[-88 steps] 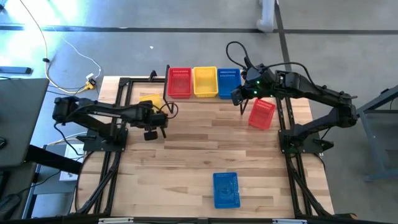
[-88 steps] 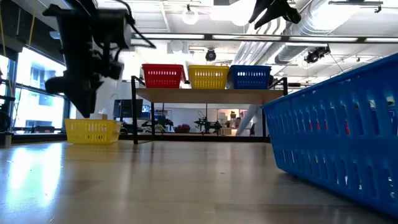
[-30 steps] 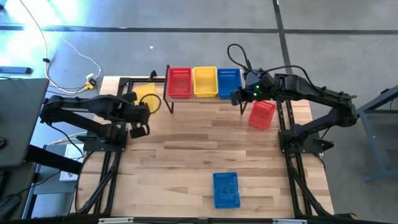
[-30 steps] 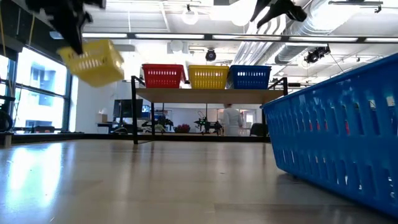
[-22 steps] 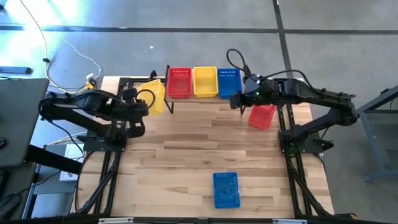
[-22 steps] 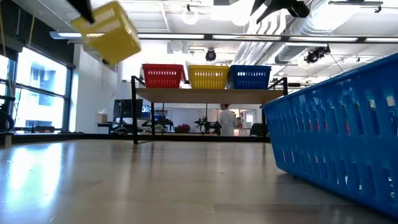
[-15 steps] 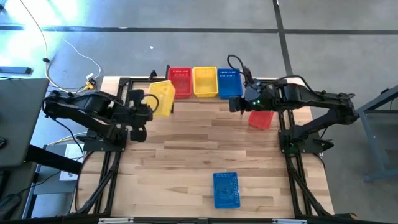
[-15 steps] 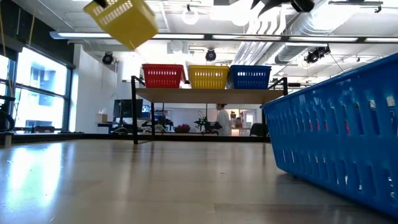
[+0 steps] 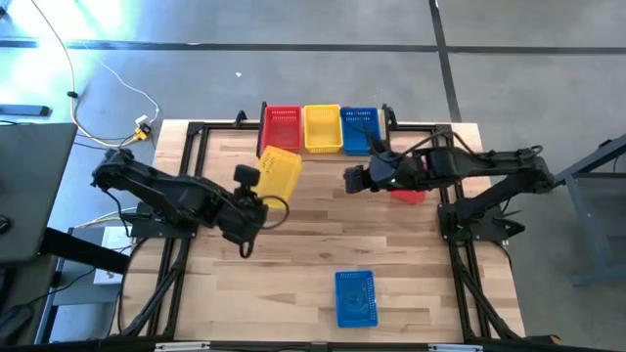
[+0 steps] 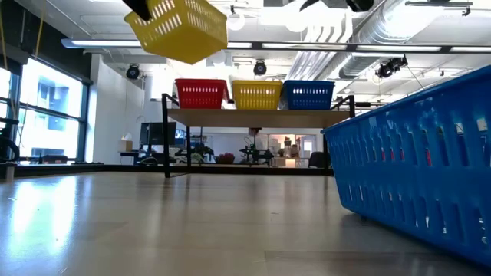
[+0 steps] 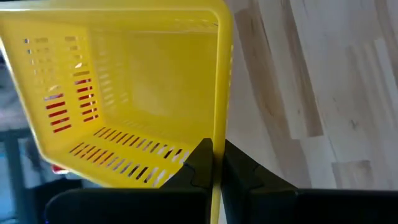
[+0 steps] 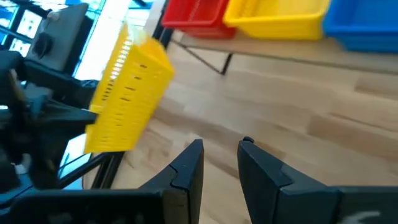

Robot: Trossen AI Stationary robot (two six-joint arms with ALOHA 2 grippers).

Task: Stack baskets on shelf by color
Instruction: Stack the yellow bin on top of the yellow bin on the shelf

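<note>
- yellow basket hangs in the air in front of your shelf, tipped on its side, long axis slanting toward the red basket.
- your left gripper has its fingers pinched shut on that basket's rim.
- your right gripper hovers over the table near another red basket, fingers slightly parted, holding nothing.

Two dark jointed arms with looping black cables, wedge-shaped black fingers.
</note>
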